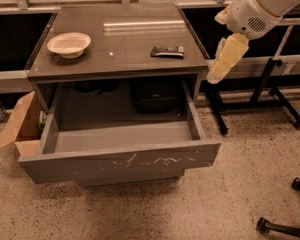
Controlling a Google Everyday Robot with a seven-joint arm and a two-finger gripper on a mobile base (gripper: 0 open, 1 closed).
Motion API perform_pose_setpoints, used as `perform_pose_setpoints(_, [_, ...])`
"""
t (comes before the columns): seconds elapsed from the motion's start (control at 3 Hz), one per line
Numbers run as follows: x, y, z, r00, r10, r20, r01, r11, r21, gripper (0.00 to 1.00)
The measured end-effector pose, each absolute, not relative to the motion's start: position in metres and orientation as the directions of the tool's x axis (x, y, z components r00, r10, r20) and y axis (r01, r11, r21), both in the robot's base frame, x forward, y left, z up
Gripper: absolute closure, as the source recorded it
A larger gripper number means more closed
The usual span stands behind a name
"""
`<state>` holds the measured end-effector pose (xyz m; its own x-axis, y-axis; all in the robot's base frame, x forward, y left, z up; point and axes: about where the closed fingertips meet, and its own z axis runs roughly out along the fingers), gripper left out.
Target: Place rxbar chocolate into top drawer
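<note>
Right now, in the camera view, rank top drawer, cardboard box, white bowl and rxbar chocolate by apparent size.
1. top drawer
2. cardboard box, partly hidden
3. white bowl
4. rxbar chocolate
Box sits nearer than bowl, so that pair is unsure. The gripper hangs right of the tabletop.

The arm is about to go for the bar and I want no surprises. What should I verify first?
1. Top drawer pulled open: ok.
2. Rxbar chocolate lying flat on the table, uncovered: ok.
3. White bowl well apart from the bar: ok.
4. Gripper above the bar: not ok; it hangs beside the table's right edge.
5. Cardboard box apart from the drawer: cannot tell.
</note>
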<state>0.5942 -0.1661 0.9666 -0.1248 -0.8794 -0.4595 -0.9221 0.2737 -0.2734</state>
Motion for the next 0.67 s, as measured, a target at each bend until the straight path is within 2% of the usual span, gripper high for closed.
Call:
perform_pose_setpoints(0.33, [0.601,-0.164,0.965,-0.12,-0.874,-0.471,-0.921,0.275,-0.276,0.0])
perform_pose_setpoints(0.67, [0.641,-0.154,0.956,-0.093,-0.841,-0.533,-0.913,0.286,-0.292,0.0])
